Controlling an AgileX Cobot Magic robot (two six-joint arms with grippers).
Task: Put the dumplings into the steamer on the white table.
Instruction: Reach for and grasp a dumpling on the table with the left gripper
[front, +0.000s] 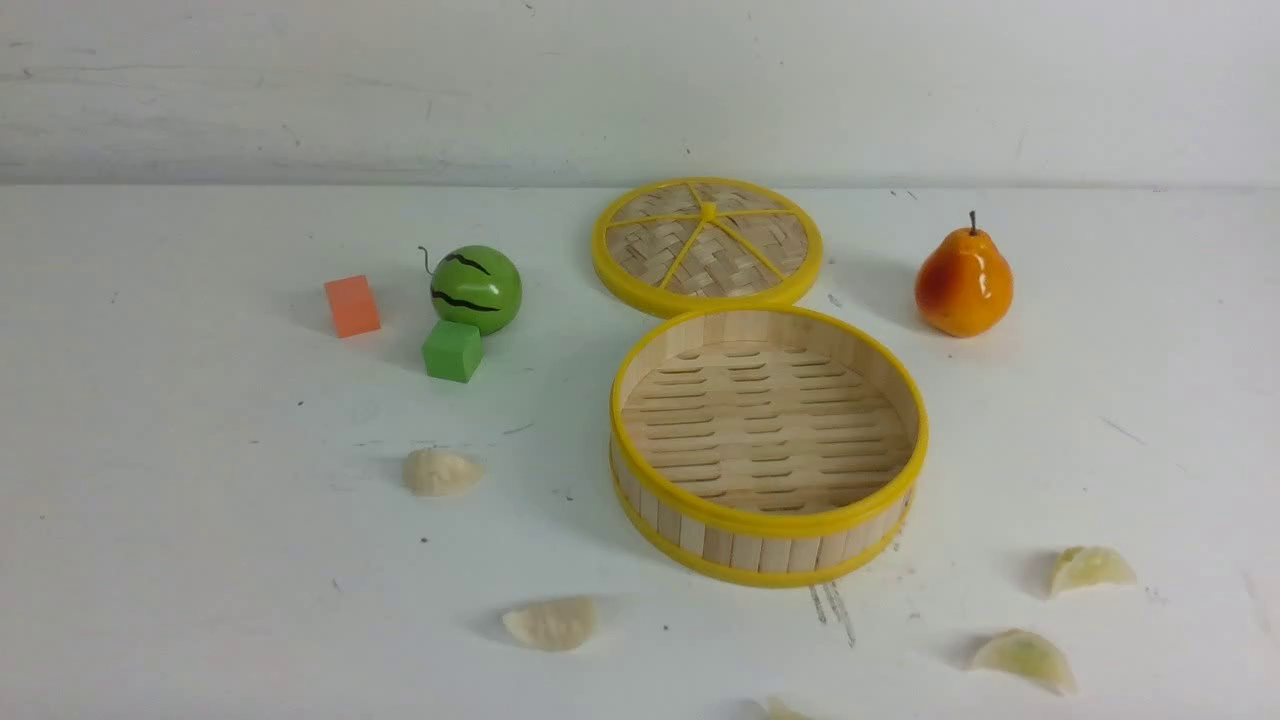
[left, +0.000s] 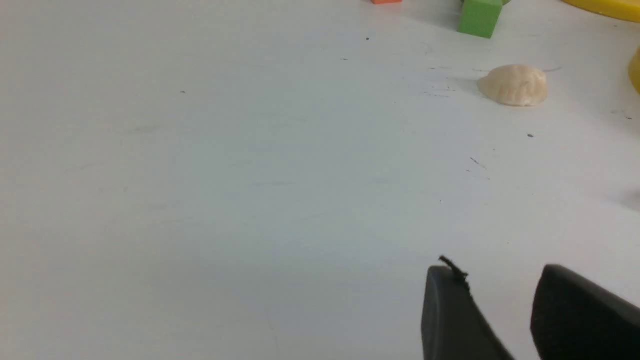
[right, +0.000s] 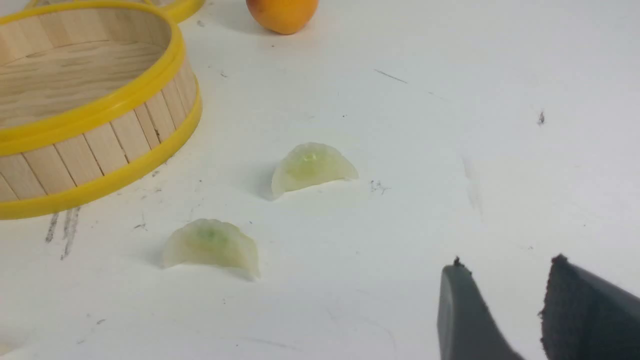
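Steamer (front: 765, 522) stands uncovered and empty on the white table (front: 200, 560), with its lid (front: 706, 245) laid flat just behind it. I judge this leaves the basket free to take drops from above. All dumplings lie on the table outside it, so loading has not begun.

Left claw (left: 497, 280): jaws apart by a modest gap, nothing between them, bare table beneath. A cream dumpling (left: 513, 85) lies ahead of it, well apart. A second cream one (front: 551, 622) shows only in the front view.

Right claw (right: 505, 280): same modest gap, also empty. Two pale green dumplings (right: 312, 167) (right: 210, 245) lie ahead of it, between the claw and the steamer wall and apart from each other. I judge these the natural first picks.

Hidden or unclear:
- Neither arm appears in the front view.
- Only fingertips show at the wrists, so claw height above the table cannot be told.
- The fifth dumpling (front: 785, 710) is cut off at the front view's lower edge.
- Pear (front: 963, 282), toy watermelon (front: 476, 288) and the two cubes are not part of the task.
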